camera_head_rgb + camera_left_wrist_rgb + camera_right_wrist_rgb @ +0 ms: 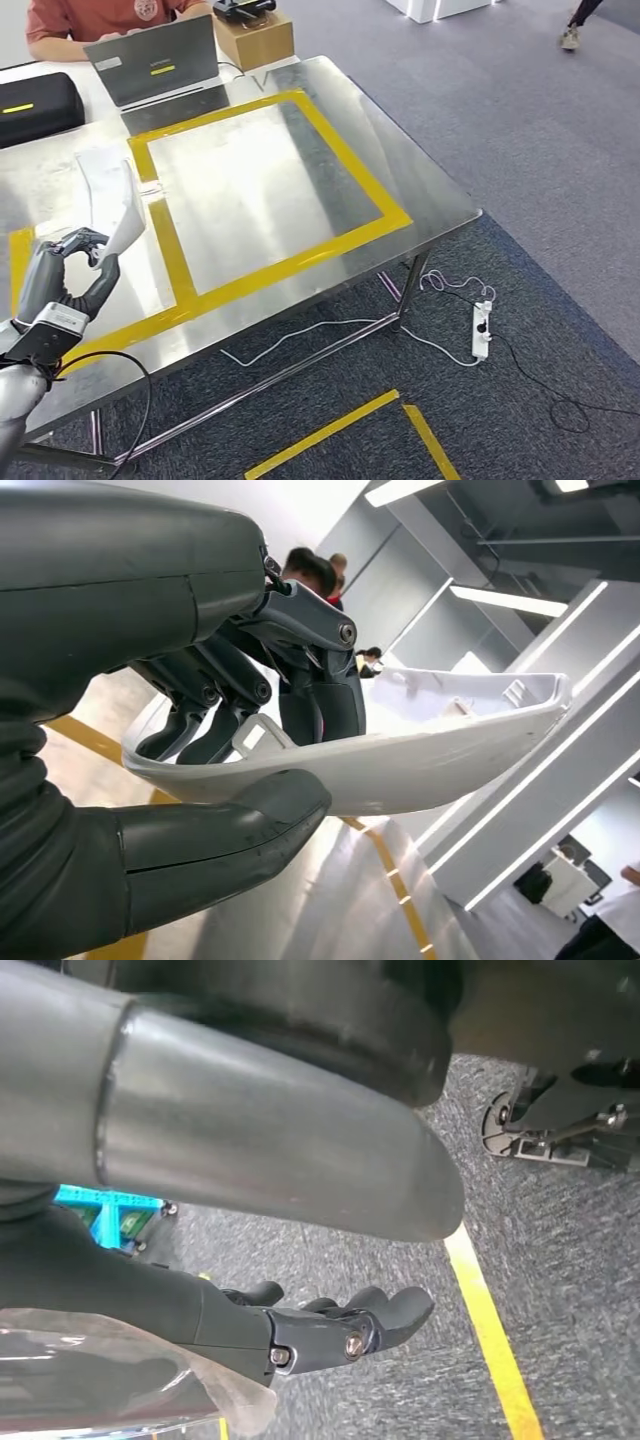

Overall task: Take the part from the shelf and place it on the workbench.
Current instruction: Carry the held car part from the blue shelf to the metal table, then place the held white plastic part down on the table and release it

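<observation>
**Now: white part held over the steel tabletop**

Here the left hand (64, 270) grips the white part (113, 200) above the near left area of the tabletop (317, 90). In the head view the part rises upright out of the hand, its wide pale end uppermost, and it hangs clear of the shiny steel surface, just beside the left bar of the yellow tape frame (355, 170). The left wrist view shows the grip closely: the thick grey thumb (249, 820) presses under the long curved shell of the part (453, 745), while the darker fingers (302, 640) curl over its inner side.

The right hand (332, 1325) hangs beside the robot above the grey carpet (573, 1280); its fingers lie loosely extended and hold nothing. A yellow floor line (494, 1345) runs close by.

Just beyond the far edge of the tabletop stands a laptop (155, 60) with a person (106, 15) seated behind it, next to a cardboard box (255, 40) and a black case (38, 105). A white power strip (481, 330) lies on the carpet below.
</observation>
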### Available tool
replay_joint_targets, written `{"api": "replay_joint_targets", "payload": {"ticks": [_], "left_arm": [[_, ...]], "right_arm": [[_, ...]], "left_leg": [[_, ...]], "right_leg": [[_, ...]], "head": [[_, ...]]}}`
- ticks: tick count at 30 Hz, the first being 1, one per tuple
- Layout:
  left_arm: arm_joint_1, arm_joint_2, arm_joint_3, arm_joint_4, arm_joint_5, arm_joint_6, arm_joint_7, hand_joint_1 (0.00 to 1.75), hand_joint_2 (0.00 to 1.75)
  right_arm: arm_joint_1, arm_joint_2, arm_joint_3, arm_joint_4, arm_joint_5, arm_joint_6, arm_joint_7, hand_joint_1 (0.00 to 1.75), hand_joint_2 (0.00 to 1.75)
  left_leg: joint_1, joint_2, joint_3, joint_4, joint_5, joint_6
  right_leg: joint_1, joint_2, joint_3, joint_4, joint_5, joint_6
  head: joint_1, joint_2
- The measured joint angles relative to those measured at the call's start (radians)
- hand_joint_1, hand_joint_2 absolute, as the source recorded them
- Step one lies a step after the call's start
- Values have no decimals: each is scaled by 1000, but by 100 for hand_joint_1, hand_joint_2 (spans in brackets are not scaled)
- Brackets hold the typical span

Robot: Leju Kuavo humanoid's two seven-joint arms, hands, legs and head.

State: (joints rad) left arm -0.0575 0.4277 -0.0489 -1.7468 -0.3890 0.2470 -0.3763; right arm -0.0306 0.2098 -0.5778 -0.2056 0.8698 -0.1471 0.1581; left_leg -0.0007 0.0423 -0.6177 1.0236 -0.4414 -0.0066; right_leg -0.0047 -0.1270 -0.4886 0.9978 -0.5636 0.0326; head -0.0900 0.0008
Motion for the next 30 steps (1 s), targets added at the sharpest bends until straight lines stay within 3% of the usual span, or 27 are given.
{"api": "replay_joint_targets", "payload": {"ticks": [2,4,5,6,7,9,10,11,13,15,17,19,21,22,24,26,27,28,30], "left_arm": [[-6,-1,-1,0,0,0,0,175,175],[-15,-5,-4,0,-1,0,0,175,175],[-18,-9,-8,1,-1,0,0,175,175],[-22,-12,-13,3,-2,-1,0,175,175],[-26,-15,-18,5,-4,-2,0,175,175],[-40,-23,-29,10,-7,-5,1,175,175],[-49,-26,-36,12,-9,-7,2,175,175],[-58,-30,-43,15,-10,-9,3,175,175],[-72,-36,-55,19,-11,-12,5,175,175],[-78,-39,-64,22,-13,-13,5,175,175],[-87,-40,-71,25,-13,-13,5,175,175],[-100,-43,-78,29,-14,-13,5,175,175],[-104,-47,-85,34,-14,-13,6,175,175],[-104,-48,-88,36,-15,-14,6,175,175],[-104,-48,-93,40,-15,-14,6,175,175],[-106,-48,-95,41,-16,-13,6,175,175],[-108,-47,-96,41,-16,-13,6,175,175],[-109,-47,-96,41,-16,-13,7,175,175],[-109,-46,-97,41,-16,-13,7,175,175]], "right_arm": [[-2,0,0,0,4,-4,-3,0,0],[0,0,1,0,9,-8,-8,0,0],[2,0,1,0,10,-10,-11,0,0],[4,0,1,0,11,-11,-12,0,0],[7,0,1,0,11,-14,-13,0,0],[10,-1,0,0,10,-18,-15,0,0],[11,-1,0,0,9,-19,-16,0,0],[12,-1,0,0,8,-20,-17,0,0],[12,-1,1,0,5,-20,-18,0,0],[13,-1,0,0,3,-22,-19,0,0],[14,-1,0,-1,0,-22,-20,0,0],[15,-1,0,-1,-1,-22,-21,0,0],[16,-1,0,-1,-1,-22,-21,0,0],[16,-1,0,-1,-1,-22,-20,0,0],[15,-1,0,-1,-1,-21,-20,0,0],[14,-1,0,-1,-1,-20,-20,0,0],[14,-1,0,-1,-1,-20,-20,0,0],[13,-1,0,-1,-1,-20,-20,0,0],[10,-1,0,-1,-1,-20,-20,0,0]], "left_leg": [[4,-24,3,-7,3,14],[6,-47,3,-9,3,24],[5,-60,3,-9,2,26],[5,-74,4,-8,1,27],[4,-90,4,-8,1,27],[5,-121,7,-7,0,25],[5,-135,6,-4,-2,22],[6,-148,4,-1,-3,18],[8,-173,-3,2,-2,6],[13,-186,-7,0,1,-7],[10,-138,-23,36,-20,-16],[9,-73,-74,147,-76,-23],[14,-56,-128,260,-118,-28],[16,-53,-135,275,-115,-30],[18,-40,-89,191,-61,-29],[12,3,-17,58,-15,-22],[7,17,2,19,-6,-17],[3,22,9,3,-8,-11],[1,-3,8,-1,-6,2]], "right_leg": [[-4,51,-21,49,-31,6],[-6,113,-94,182,-86,7],[-6,123,-137,252,-105,7],[-5,127,-172,296,-107,7],[-5,129,-189,303,-88,6],[-6,145,-169,205,-4,3],[-9,173,-146,136,33,1],[-12,198,-123,80,56,-1],[-14,226,-98,31,64,-6],[-13,202,-89,24,66,-16],[-14,173,-79,15,68,-28],[-12,140,-72,11,65,-37],[-9,108,-69,11,60,-40],[-8,92,-67,12,58,-40],[-7,64,-60,12,52,-36],[-4,40,-53,12,44,-27],[-1,29,-49,12,40,-22],[1,20,-46,11,37,-17],[0,4,-40,7,32,-6]], "head": [[2,0],[5,0],[6,0],[6,0],[6,0],[6,0],[6,0],[5,0],[4,0],[4,0],[0,0],[-4,0],[-4,0],[-4,0],[-4,0],[-4,0],[-3,0],[-2,0],[-1,0]]}}
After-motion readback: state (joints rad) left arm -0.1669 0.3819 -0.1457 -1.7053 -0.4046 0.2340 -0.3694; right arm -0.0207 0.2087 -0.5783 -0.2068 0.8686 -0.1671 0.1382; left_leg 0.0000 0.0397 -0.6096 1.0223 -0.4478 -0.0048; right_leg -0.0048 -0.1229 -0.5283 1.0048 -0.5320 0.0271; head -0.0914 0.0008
